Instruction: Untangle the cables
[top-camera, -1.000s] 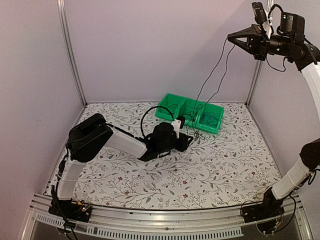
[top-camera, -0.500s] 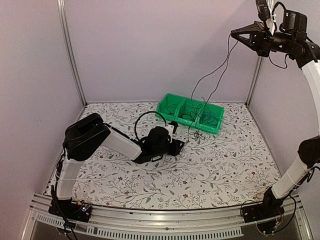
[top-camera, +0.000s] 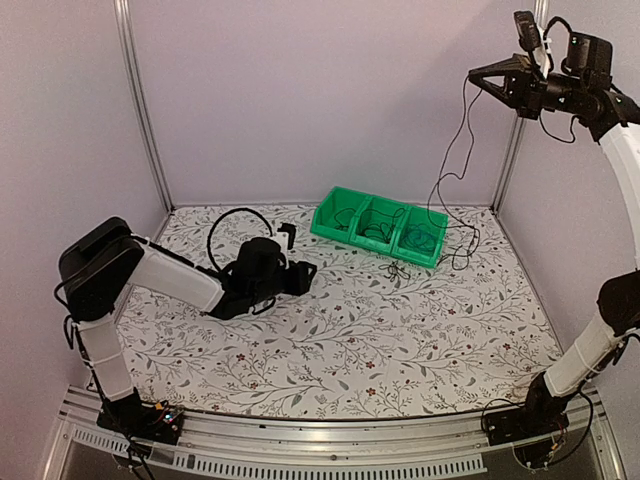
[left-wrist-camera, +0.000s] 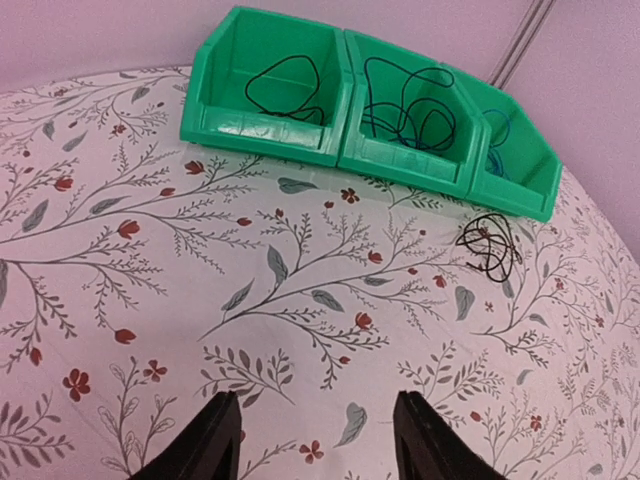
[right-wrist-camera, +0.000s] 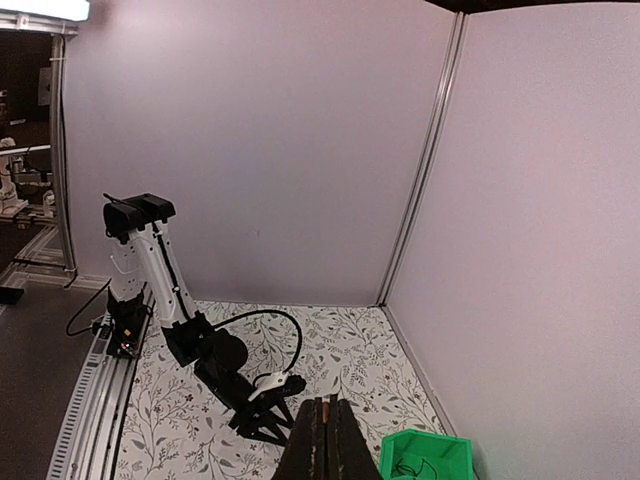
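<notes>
Pinched shut high up, the right claw (top-camera: 474, 74) holds a thin black cable (top-camera: 468, 105) dangling above the floral worktop (left-wrist-camera: 150, 280) beside green plastic bins (left-wrist-camera: 255, 130) of wires (left-wrist-camera: 405, 105); a black tangle (left-wrist-camera: 489, 243) lies near. The left claw (left-wrist-camera: 315, 425) gapes, empty.

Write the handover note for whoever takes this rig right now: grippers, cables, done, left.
Left gripper: open, empty, low over the table.
Right gripper: shut on a thin black cable, raised high; the cable's tail hangs clear of the table beside the green bin.
Other cables lie in all three bin compartments; a small black tangle lies in front of the bin.
Done: one cable lifted.
Left: bin it, then sort the tangle.
</notes>
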